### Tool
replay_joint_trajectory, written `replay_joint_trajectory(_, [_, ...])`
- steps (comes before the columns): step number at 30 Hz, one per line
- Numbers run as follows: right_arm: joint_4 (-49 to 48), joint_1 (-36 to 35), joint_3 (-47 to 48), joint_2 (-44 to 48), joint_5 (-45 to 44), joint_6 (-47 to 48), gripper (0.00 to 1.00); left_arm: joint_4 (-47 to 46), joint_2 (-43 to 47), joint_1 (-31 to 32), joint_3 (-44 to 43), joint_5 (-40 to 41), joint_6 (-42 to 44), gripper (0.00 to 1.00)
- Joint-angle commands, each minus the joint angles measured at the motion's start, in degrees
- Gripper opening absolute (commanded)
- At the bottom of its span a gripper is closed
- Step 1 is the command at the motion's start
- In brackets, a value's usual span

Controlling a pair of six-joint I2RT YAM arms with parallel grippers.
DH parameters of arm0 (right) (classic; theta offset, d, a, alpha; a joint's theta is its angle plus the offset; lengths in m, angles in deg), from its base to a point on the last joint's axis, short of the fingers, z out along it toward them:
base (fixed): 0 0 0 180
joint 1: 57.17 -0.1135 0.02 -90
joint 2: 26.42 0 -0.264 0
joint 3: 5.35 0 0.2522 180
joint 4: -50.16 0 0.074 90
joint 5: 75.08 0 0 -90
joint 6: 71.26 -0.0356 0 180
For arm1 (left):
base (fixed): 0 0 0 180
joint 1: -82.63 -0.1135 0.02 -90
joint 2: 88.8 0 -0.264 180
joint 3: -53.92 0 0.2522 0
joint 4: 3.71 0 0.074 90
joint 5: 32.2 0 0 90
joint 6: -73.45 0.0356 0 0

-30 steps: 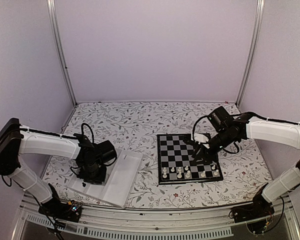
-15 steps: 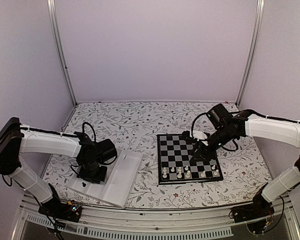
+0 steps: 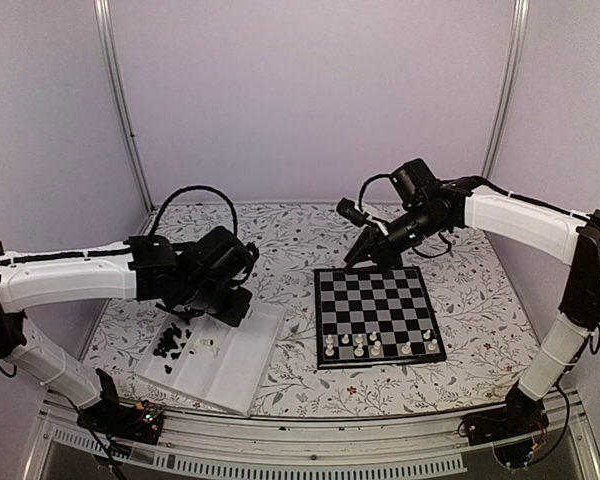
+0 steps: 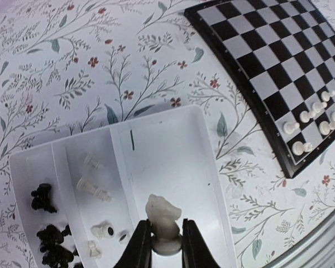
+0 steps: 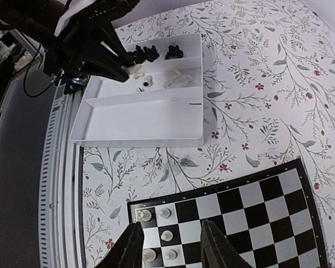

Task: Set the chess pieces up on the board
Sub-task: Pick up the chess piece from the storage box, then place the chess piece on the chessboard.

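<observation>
White tray (image 4: pixel 173 162) of chess pieces (image 4: pixel 43 197), left gripper (image 4: pixel 166 245) pinching knight (image 4: pixel 163 215) (cream), right gripper (image 5: pixel 172 237) parted.

Cream knight (image 4: pixel 163 216); black, perhaps silver-checked board (image 3: pixel 379 312)

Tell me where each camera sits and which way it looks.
Top external: high behind the bases, looking down at tray and board; left arm and right arm show.
Left wrist: over the tray, facing down; its jaws show, shut on a white knight.
Right wrist: near the board, facing tray and left arm; its open jaws show.
Both wrist views share tray and board.
</observation>
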Motion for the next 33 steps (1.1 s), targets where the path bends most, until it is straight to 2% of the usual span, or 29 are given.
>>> replay_joint_trajectory(1, [6.5, 0.2, 8.4, -9.0, 15.2, -5.5, 0.37, -14.7, 2.1, 1.6, 0.0, -0.4, 11.3, 0.07])
replay_joint_trajectory(5, [9.4, -0.3, 13.9, -17.7, 25.8, -7.2, 0.38, -21.4, 0.5, 2.4, -0.2, -4.0, 15.9, 0.08])
replay_joint_trajectory(10, [8.7, -2.8, 16.4, -21.5, 31.7, -10.0, 0.41, -23.3, -4.2, 3.7, -2.7, -5.4, 18.8, 0.08])
replay_joint_trajectory(21, [7.3, -4.0, 17.3, -24.6, 36.0, -12.7, 0.42, -24.9, -8.8, 6.1, -6.6, -6.9, 21.0, 0.08])
replay_joint_trajectory(27, [7.2, -4.2, 17.3, -25.0, 36.2, -13.1, 0.37, -24.7, -9.3, 6.7, -7.7, -6.7, 21.4, 0.08])
replay_joint_trajectory(33, [6.8, -4.1, 17.4, -25.5, 33.6, -13.7, 0.36, -24.7, -9.2, 7.4, -8.1, -6.0, 21.3, 0.08])
